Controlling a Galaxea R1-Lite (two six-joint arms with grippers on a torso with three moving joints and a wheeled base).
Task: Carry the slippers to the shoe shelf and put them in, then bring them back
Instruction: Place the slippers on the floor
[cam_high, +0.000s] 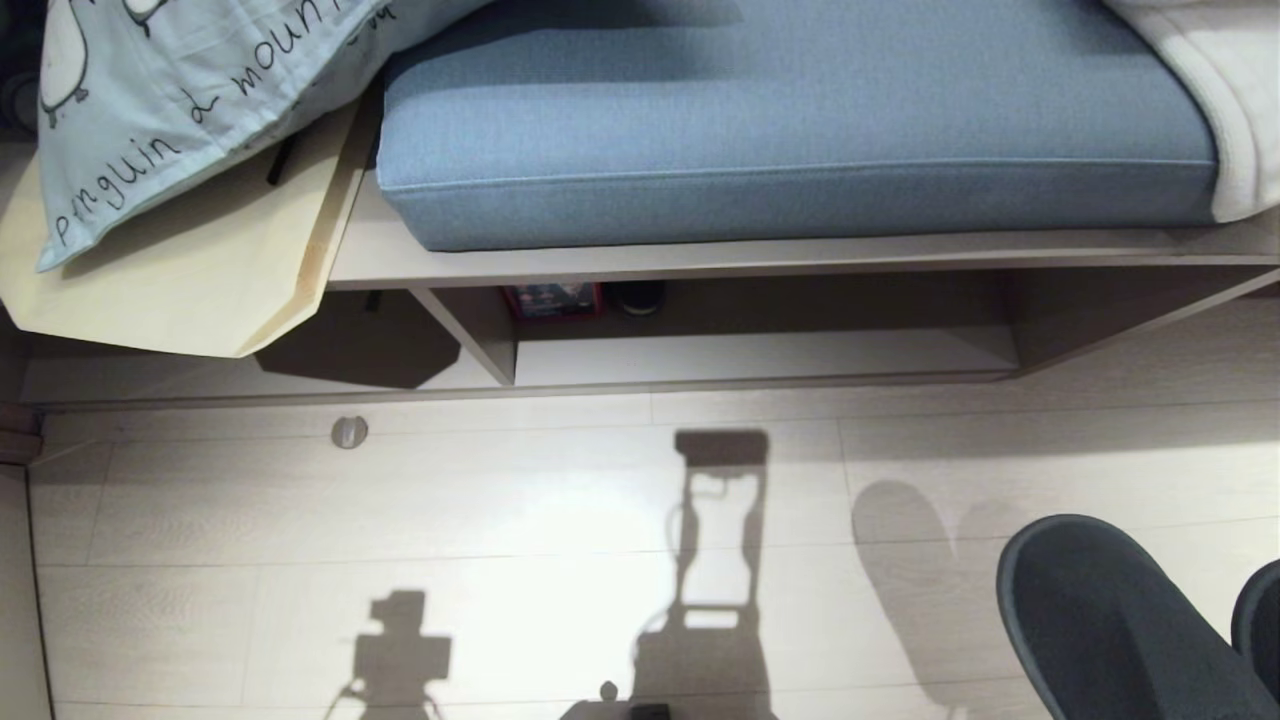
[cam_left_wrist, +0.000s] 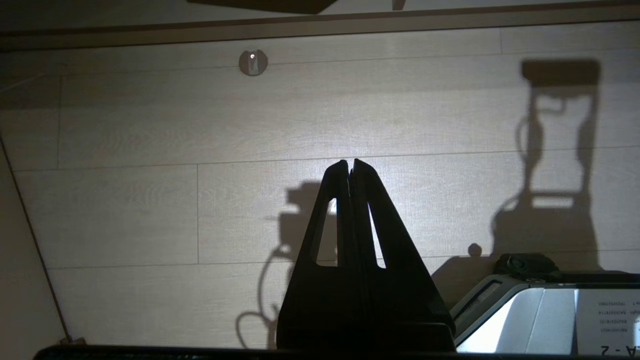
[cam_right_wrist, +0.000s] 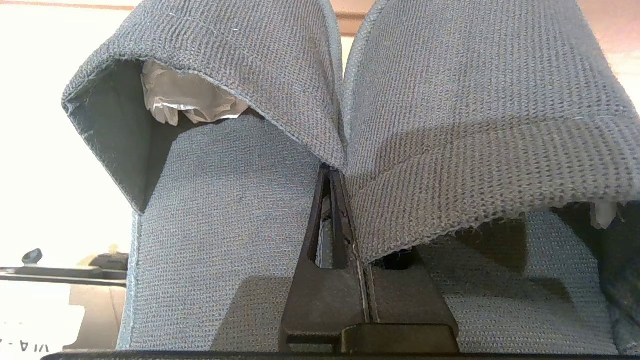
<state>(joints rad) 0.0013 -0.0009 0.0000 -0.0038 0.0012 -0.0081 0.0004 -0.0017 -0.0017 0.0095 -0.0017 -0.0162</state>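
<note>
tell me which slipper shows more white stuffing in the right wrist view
The slipper whose toe cap gapes wide, showing crumpled white stuffing inside. The other slipper shows only a small white scrap at its cap's edge. The right end effector is shut between them.

The left hand (cam_left_wrist: 350, 165) is hanging over the floor (cam_left_wrist: 150, 200) with its two dark fingers (cam_left_wrist: 335, 210) pressed together tip to tip, holding nothing. It is pointing down at the boards, well clear of them, beside the robot's base (cam_left_wrist: 525, 310).

The right hand (cam_right_wrist: 336, 175) is pinching the slippers (cam_right_wrist: 450, 125), its slim fingers (cam_right_wrist: 320, 235) closed tight on the inner edges where the two uppers meet, so the pair is hanging side by side in front of the wrist. In the head view neither arm itself is showing; only the slippers' toe caps are reaching into the lower right corner above the floor.
</note>
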